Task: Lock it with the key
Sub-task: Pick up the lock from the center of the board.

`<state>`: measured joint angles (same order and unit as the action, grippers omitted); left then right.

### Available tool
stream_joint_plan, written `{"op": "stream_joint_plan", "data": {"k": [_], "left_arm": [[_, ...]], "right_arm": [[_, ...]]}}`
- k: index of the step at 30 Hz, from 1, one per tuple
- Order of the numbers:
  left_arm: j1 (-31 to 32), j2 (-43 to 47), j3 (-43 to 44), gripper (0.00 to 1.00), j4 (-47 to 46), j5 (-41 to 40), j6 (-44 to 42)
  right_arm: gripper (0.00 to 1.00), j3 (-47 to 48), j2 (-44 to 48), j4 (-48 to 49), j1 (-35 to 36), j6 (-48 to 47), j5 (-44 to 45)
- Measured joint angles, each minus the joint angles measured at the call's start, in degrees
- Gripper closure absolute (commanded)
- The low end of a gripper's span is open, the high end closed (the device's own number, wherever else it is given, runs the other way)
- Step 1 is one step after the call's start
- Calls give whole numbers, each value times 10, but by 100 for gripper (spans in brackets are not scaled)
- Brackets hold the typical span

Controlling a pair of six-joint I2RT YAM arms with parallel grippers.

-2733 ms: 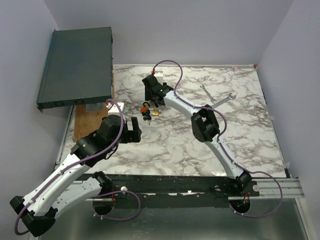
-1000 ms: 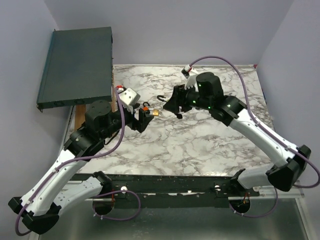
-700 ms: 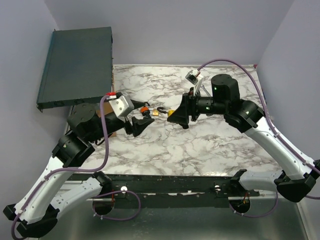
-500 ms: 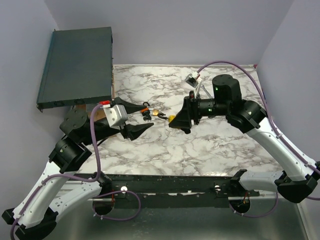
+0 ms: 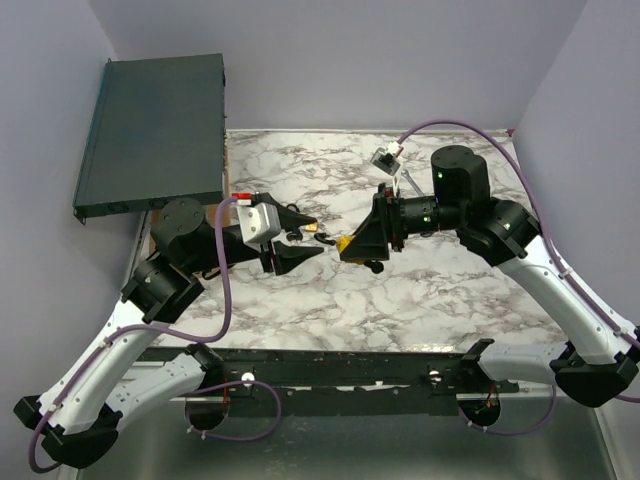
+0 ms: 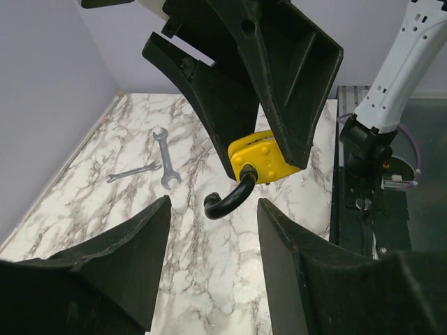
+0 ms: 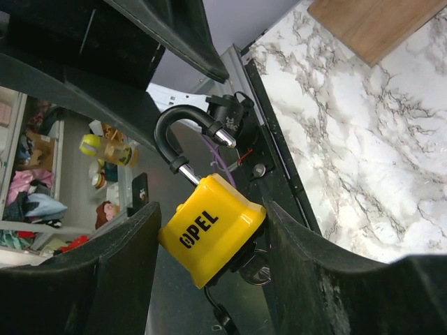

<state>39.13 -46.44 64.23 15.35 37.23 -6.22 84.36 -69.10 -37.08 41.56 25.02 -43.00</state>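
Note:
My right gripper (image 5: 354, 244) is shut on a yellow padlock (image 5: 345, 243) and holds it above the table's middle. In the right wrist view the padlock (image 7: 209, 234) sits between the fingers, its black shackle (image 7: 174, 129) swung open. A key with a black head sticks out of its underside. My left gripper (image 5: 312, 238) is open and faces the padlock, just left of it. In the left wrist view the padlock (image 6: 265, 157) shows ahead, with its shackle (image 6: 230, 199) reaching toward the gap between my open fingers (image 6: 119, 258).
A dark flat case (image 5: 150, 125) overhangs the table's back left corner, with a wooden board (image 7: 370, 21) under it. Two wrenches (image 6: 164, 146) lie on the marble at the back right. A small brass item (image 5: 311, 228) lies on the table below the left gripper.
The right gripper has carried the yellow padlock from the table's back to mid-air at the middle. The left arm has risen and turned, and its open gripper has closed in on the padlock.

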Motion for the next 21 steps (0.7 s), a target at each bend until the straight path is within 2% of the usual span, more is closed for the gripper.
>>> {"op": "stream_joint_plan", "data": {"k": [3,8,14,21], "left_arm": [[0,-14,1,58,-2,12,1],[3,-19,1,63,-4,26,5],[4,-16,1,75,-11,35,14],[7,-16,-1,78,-8,33,15]], "right_arm": [[91,3,0,-1,0,2,-2],[91,9,0,-2,0,4,-2],[91,9,-3,-6,0,4,-2],[92,9,-4,-17,1,4,-2]]}}
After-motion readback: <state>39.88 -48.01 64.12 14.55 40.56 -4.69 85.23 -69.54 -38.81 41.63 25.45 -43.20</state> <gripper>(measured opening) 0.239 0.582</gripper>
